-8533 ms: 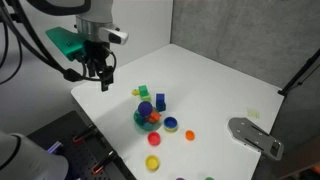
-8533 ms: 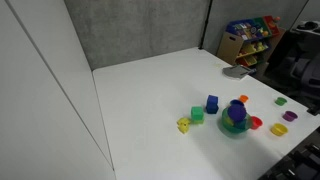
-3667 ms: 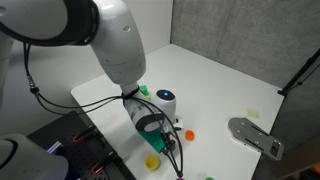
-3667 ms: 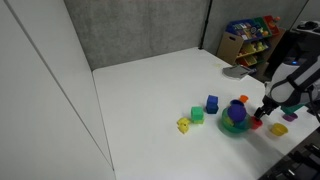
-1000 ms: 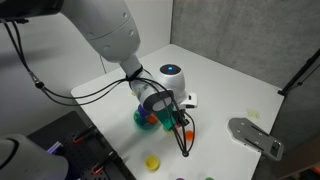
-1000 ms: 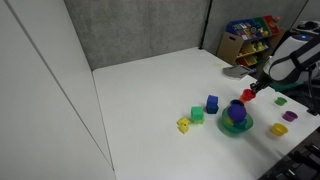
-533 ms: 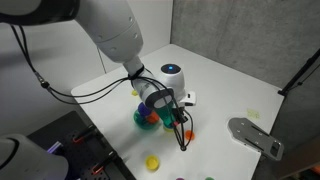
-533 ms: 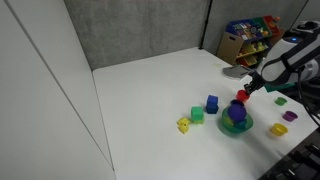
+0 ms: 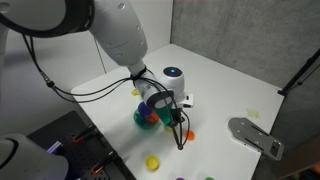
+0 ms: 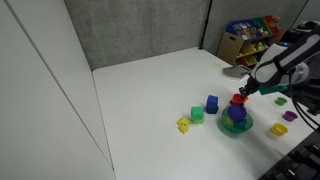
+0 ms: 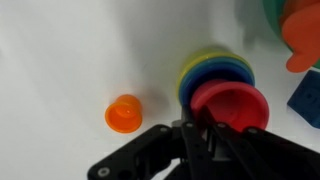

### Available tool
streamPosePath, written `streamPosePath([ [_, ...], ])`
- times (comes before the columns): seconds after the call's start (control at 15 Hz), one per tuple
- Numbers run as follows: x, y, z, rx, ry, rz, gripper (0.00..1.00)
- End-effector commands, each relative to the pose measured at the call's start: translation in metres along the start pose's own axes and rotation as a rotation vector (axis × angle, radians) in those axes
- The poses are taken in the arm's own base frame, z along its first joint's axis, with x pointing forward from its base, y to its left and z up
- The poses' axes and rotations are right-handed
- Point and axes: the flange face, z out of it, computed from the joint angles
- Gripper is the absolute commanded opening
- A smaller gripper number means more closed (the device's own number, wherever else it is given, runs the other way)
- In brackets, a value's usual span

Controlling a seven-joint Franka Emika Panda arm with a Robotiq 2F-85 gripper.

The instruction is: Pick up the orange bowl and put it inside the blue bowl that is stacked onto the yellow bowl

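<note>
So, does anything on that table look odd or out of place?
Slightly: the red bowl in the jaws looks off-centre over the blue bowl and yellow bowl stack, overlapping one side of the rims rather than nested. A small orange bowl sits alone beside them. Nothing looks spilled or broken.

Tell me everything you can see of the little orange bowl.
The orange bowl is tiny, round, plastic-looking, all one colour. It sits alone on the white table, beside the stacked bowls but apart from them. Nothing touches it; the gripper grips a red bowl instead.
</note>
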Motion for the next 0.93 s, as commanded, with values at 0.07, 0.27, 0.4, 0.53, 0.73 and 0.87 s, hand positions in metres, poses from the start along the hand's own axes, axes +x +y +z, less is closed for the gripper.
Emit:
streamPosePath([
  [0.07, -0.001, 0.0, 0.007, 0.025, -0.038, 0.013, 0.05],
  [0.27, -0.006, 0.002, 0.009, 0.019, -0.063, 0.016, 0.08],
  [0.4, -0.008, 0.003, 0.005, 0.029, -0.078, 0.015, 0.36],
  [0.53, -0.01, 0.003, -0.003, 0.038, -0.098, 0.004, 0.51],
  [0.73, -0.014, -0.002, -0.024, 0.036, -0.136, -0.025, 0.76],
  [0.87, -0.014, -0.008, -0.042, 0.024, -0.15, -0.034, 0.91],
])
